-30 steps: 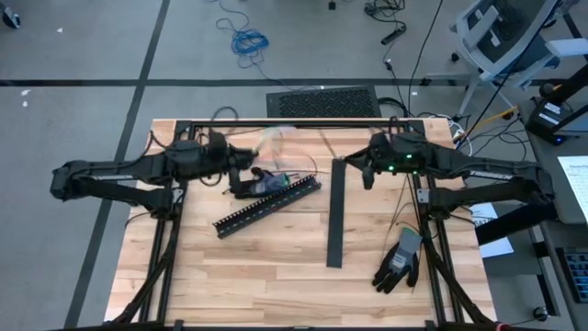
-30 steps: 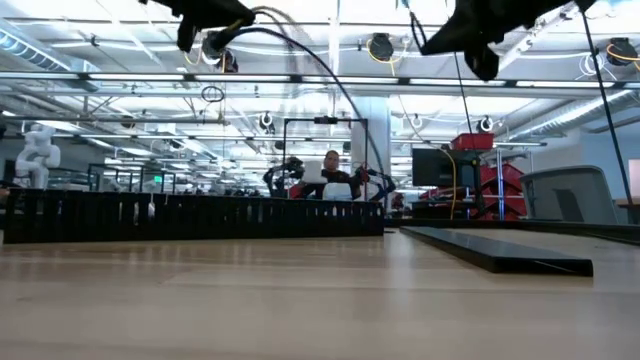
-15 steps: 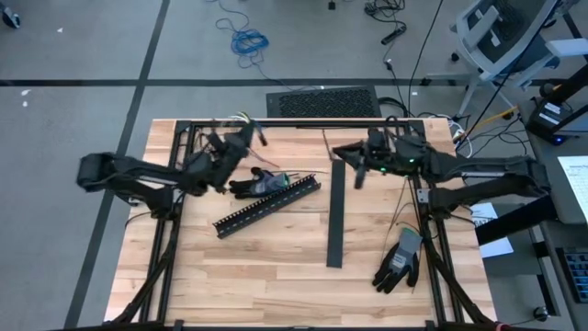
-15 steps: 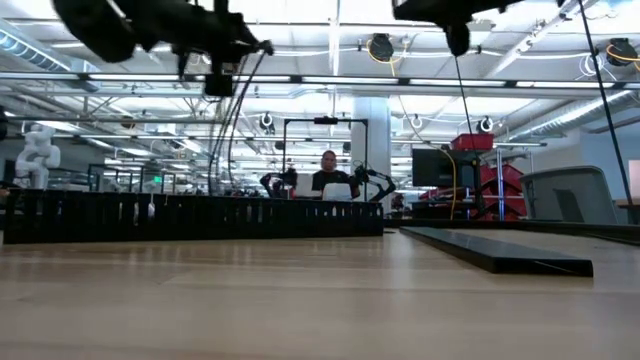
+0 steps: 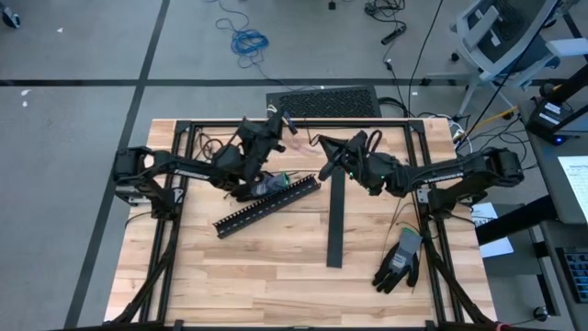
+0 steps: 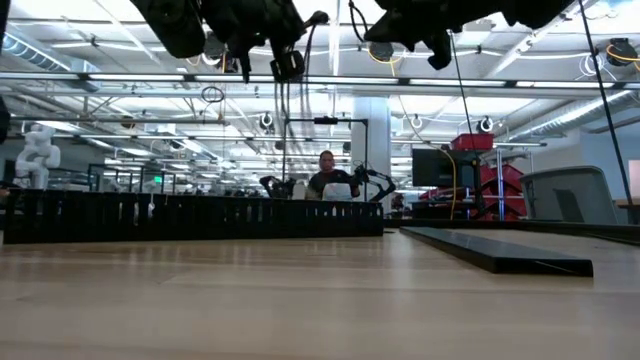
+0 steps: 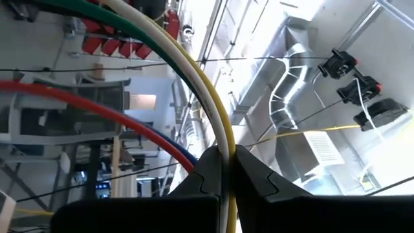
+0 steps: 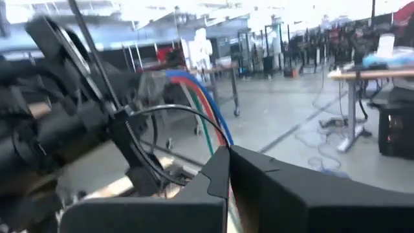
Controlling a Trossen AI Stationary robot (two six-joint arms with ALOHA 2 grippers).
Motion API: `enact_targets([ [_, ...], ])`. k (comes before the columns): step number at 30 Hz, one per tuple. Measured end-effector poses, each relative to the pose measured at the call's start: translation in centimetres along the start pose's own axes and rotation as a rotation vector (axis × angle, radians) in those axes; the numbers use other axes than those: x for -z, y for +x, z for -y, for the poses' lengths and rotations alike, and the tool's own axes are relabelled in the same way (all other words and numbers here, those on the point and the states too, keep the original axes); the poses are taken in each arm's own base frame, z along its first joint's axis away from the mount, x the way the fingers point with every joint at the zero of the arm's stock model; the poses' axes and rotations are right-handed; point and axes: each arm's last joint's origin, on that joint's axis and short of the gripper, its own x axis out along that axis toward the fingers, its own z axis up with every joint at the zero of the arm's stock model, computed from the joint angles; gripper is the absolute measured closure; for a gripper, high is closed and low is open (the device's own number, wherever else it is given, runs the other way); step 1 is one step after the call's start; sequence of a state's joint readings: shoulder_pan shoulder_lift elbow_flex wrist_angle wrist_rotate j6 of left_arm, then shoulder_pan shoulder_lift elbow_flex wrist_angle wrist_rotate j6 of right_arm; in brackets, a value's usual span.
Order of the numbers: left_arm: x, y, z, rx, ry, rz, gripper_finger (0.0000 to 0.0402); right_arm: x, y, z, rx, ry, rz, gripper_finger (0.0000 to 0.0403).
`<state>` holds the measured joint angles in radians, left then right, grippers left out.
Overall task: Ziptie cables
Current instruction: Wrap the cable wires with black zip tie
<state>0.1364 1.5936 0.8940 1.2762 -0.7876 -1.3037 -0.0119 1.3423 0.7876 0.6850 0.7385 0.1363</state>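
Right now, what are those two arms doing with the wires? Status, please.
Left end effector shut on the cables, lifted above the table. Right end effector shut near the same bundle. Black slotted duct lies below, untouched.

You had a black slotted duct (image 5: 267, 206) lying at a slant on the left half of the wooden table (image 5: 276, 276). Its flat black cover strip (image 5: 335, 213) lay straight, running near to far, just right of centre. A dark work glove (image 5: 399, 260) sat at the near right. On the floor beyond, a blue cable (image 5: 248, 40) lay coiled. Far behind the table, a person (image 6: 327, 177) sat at a desk.
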Motion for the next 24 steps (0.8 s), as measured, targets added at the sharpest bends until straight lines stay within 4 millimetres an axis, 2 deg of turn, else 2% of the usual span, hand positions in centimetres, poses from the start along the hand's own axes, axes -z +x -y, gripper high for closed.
enact_targets([
  [5, 0.0, 0.0, 0.0, -0.001, -0.001, -0.001, 0.0384, -0.9, 0.1, -0.5, -0.016, 0.001, 0.029, 0.0403],
  [10, 0.2, 0.3, 0.1, -0.012, -0.09, -0.001, 0.0384, -1.3, 0.8, -1.3, -0.024, -0.039, 0.037, 0.0403],
  [16, 1.2, 1.4, 1.4, 0.0, -0.131, -0.093, 0.0384, -1.4, 1.8, -2.3, -0.048, -0.068, 0.051, 0.0403],
  [24, 0.9, 1.9, 1.4, 0.012, -0.234, -0.16, 0.0384, -4.1, 2.4, -3.3, -0.042, -0.205, 0.09, 0.0403],
])
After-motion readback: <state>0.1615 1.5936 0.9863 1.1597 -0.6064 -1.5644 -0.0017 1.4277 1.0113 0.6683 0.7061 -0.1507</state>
